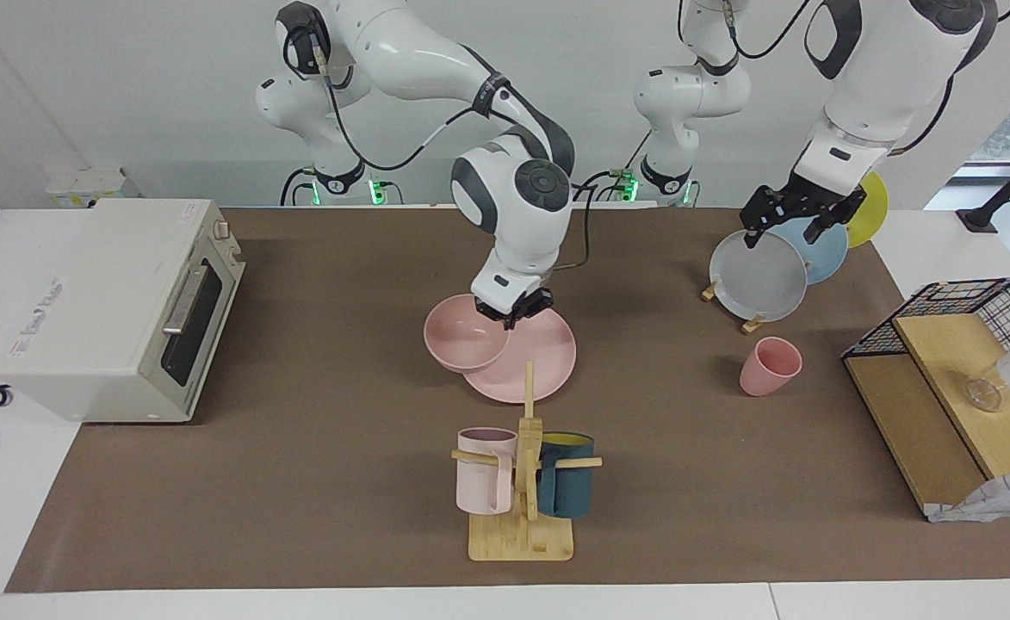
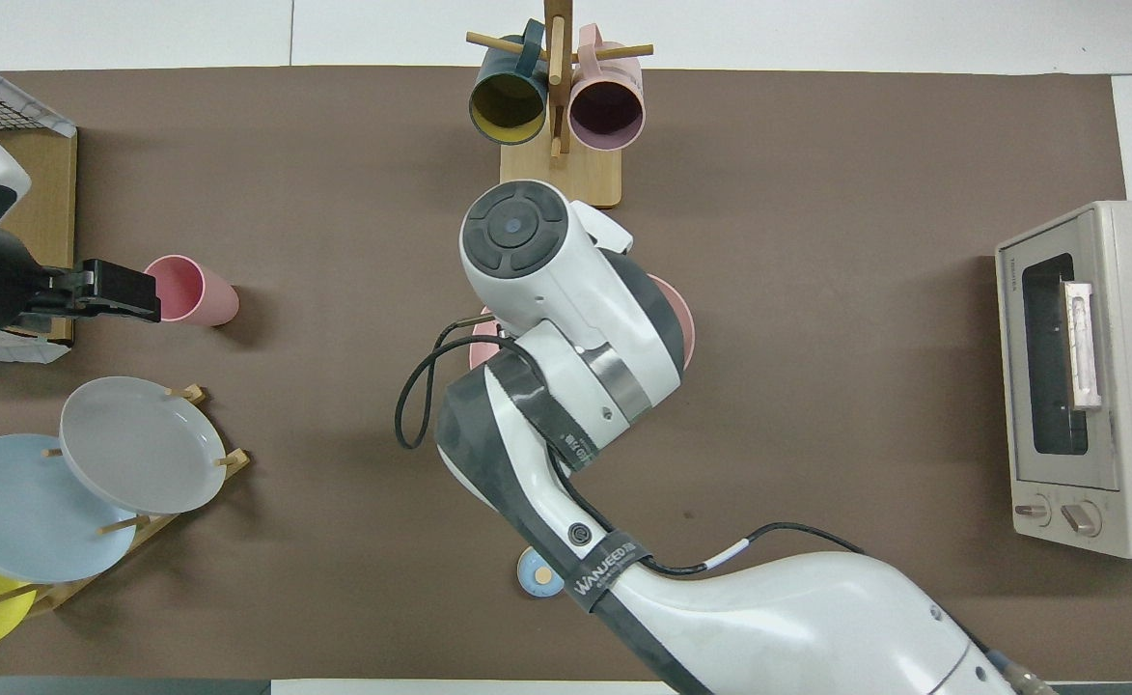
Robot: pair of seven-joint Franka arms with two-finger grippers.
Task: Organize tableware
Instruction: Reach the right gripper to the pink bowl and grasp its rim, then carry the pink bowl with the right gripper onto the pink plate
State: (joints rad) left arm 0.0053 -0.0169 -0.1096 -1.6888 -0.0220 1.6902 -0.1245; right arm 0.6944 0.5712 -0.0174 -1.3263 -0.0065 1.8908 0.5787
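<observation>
The pale-pink bowl point(image 1: 461, 340) overlaps the edge of the wide pale-pink plate point(image 1: 539, 353) at mid-table, on the side toward the right arm's end. My right gripper point(image 1: 515, 317) is down at the bowl's rim and looks shut on it. In the overhead view the right arm hides most of the bowl and the plate, and only an edge of each shows. The pale-pink cup point(image 1: 770, 366) sits alone toward the left arm's end and also shows in the overhead view point(image 2: 194, 290). My left gripper point(image 1: 784, 234) is open, empty and raised, apart from the cup.
A wooden rack holds grey point(image 1: 759, 275), blue and yellow plates. A mug tree point(image 1: 522, 482) with pink and dark-teal mugs stands farther from the robots than the plate. A toaster oven point(image 1: 117, 306) is at the right arm's end, a wire-and-wood shelf point(image 1: 944, 379) at the left arm's end.
</observation>
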